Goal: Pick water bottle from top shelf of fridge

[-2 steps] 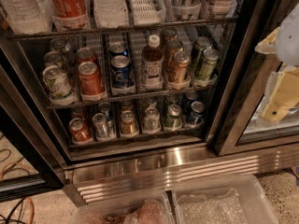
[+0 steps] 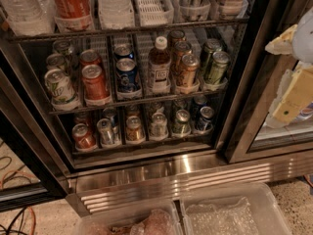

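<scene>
You face tall dark-framed commercial drinks cooler (image 2: 240,77): shop or staff pantry, cannot tell which. Signs: dark wire racks (image 2: 137,101) with white slotted plastic lane trays (image 2: 152,4), drink cans (image 2: 94,81) lined in rows, ribbed stainless steel base panel (image 2: 195,180), speckled hard floor (image 2: 298,199), loose cables (image 2: 27,180) at left. Cream gripper (image 2: 293,92) at right edge, before neighbouring glass door (image 2: 279,136).

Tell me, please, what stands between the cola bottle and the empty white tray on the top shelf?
A clear ribbed bottle stands there, shown in the camera view; the gripper is at the right edge, outside the fridge.
</scene>
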Robot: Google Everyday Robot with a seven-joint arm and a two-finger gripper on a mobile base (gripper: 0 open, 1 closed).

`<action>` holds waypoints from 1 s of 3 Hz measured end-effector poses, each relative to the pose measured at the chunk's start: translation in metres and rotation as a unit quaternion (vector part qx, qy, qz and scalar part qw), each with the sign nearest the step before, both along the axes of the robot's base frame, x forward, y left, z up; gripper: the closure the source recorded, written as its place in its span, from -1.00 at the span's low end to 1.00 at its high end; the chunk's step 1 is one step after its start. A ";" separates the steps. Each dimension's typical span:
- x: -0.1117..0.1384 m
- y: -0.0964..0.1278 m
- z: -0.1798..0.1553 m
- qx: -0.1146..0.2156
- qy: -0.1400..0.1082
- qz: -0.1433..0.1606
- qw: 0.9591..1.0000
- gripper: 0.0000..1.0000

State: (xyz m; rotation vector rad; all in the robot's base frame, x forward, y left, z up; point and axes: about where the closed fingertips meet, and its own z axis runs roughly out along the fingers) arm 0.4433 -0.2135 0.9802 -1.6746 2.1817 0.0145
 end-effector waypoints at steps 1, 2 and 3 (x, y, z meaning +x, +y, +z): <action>0.013 -0.005 0.012 0.097 -0.018 0.002 0.995 -1.00; 0.019 0.013 0.038 0.194 -0.045 0.004 0.980 -1.00; 0.016 0.026 0.046 0.221 -0.043 0.013 0.974 -1.00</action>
